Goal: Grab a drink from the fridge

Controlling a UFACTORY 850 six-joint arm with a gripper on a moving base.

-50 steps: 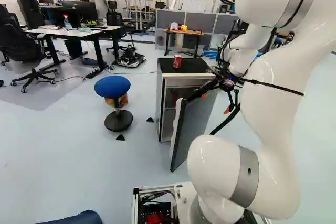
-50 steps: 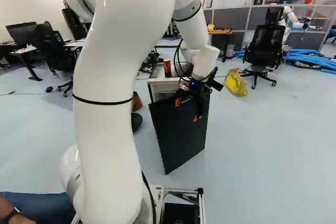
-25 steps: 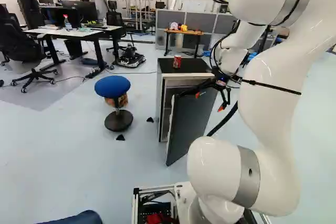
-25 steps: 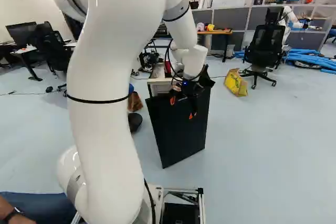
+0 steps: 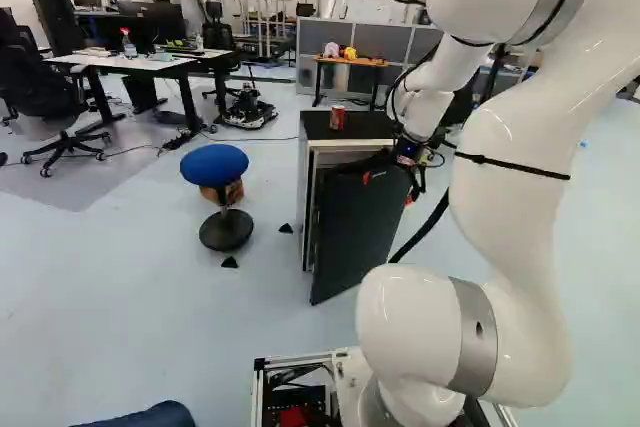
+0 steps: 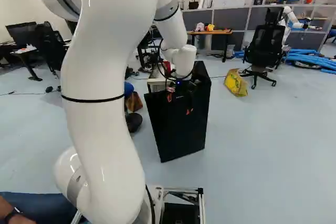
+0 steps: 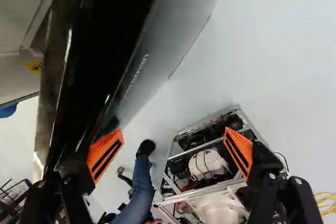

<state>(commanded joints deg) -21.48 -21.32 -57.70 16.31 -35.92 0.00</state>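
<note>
Looks like we're on the door-closing step: fingers (image 7: 174,142) spread wide, by the ajar door (image 5: 355,222). Red can's (image 5: 337,118) on top of the fridge (image 5: 375,129). Next we'd nudge that door shut, gently.

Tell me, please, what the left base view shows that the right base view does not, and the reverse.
Only the left base view shows the spray bottle on the desk and the gap between the fridge and its partly open door.

Only the right base view shows the yellow bag on the floor and the black office chair near it.

Both share the red can on the fridge, that door and the gripper by it.
</note>
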